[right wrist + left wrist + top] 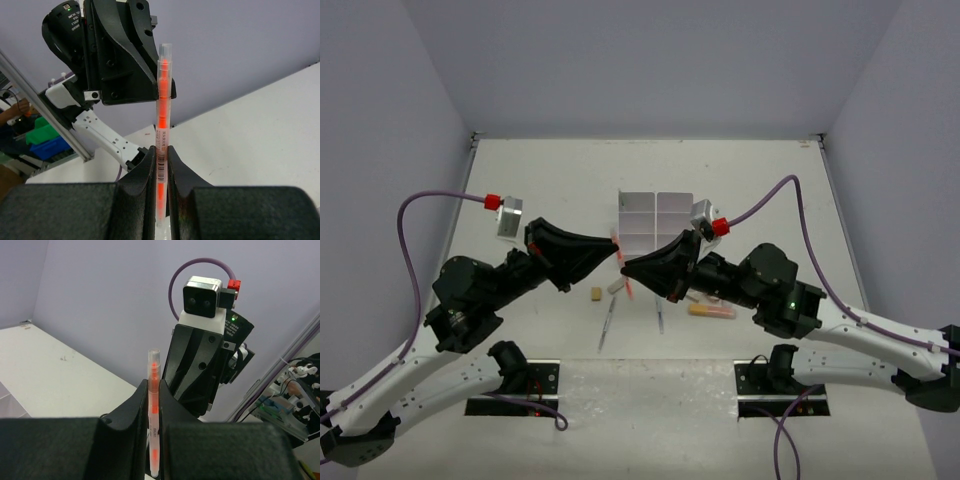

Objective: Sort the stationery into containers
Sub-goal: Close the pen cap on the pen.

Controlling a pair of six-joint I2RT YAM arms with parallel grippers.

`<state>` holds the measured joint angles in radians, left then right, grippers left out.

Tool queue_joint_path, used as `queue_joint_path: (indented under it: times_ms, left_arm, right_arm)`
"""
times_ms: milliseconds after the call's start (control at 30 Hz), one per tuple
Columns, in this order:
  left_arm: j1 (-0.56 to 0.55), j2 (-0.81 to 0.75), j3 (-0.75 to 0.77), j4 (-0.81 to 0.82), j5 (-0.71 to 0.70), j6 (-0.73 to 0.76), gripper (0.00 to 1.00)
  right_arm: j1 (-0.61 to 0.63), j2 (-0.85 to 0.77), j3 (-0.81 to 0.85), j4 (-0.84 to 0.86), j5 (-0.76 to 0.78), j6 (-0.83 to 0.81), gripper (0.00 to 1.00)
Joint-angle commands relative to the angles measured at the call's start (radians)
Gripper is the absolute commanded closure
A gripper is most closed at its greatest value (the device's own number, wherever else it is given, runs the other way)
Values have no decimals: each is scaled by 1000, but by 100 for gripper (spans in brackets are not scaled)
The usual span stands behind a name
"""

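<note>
An orange marker (628,289) hangs in the air in front of the white six-compartment organizer (655,204). Both grippers meet tip to tip on it. My left gripper (617,252) is shut on it; in the left wrist view the marker (153,370) stands upright between its fingers (155,390). My right gripper (624,268) is shut on the same marker, whose barcode label (161,145) sits between its fingers (160,152). On the table lie a tan eraser (595,294), a pale eraser (616,286), two thin grey pens (606,325) (660,318) and another orange marker (710,311).
The two arms cross the near half of the table, with purple cables looping above them. The organizer stands at mid-table behind the gripper tips. Grey walls close in the left, right and back sides. The scissors are out of view.
</note>
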<state>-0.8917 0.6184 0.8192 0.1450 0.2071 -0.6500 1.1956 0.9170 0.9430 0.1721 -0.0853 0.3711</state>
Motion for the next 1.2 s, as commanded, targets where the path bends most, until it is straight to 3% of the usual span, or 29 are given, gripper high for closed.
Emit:
queue_joint_path:
  times_ms: [0,167,700,833,900,1033,1167]
  left_arm:
    - [-4,-4,-8,-25,4,21,100]
    - [-4,-14,-7,7,0,13,100]
    - [-4,-10,12,-2,12,17,100]
    - [-5,-5,25,-6,15,15,77]
    - [-4,-7,30,-8,12,16,74]
    - [-4,-11,34,-15,-1,19,75]
    - [-4,3,40,-16,16,24,89]
  right_arm:
    - [-2,2,17,180,-72,8,100]
    - [-1,30,35,142,-149,7,100]
    - [-1,30,27,133,-124,31,100]
    - [-1,37,39,116,-149,21,100]
    - [-1,37,40,112,-150,17,100]
    - [-1,35,43,99,-144,13,100]
    - [-2,33,43,95,-131,12,100]
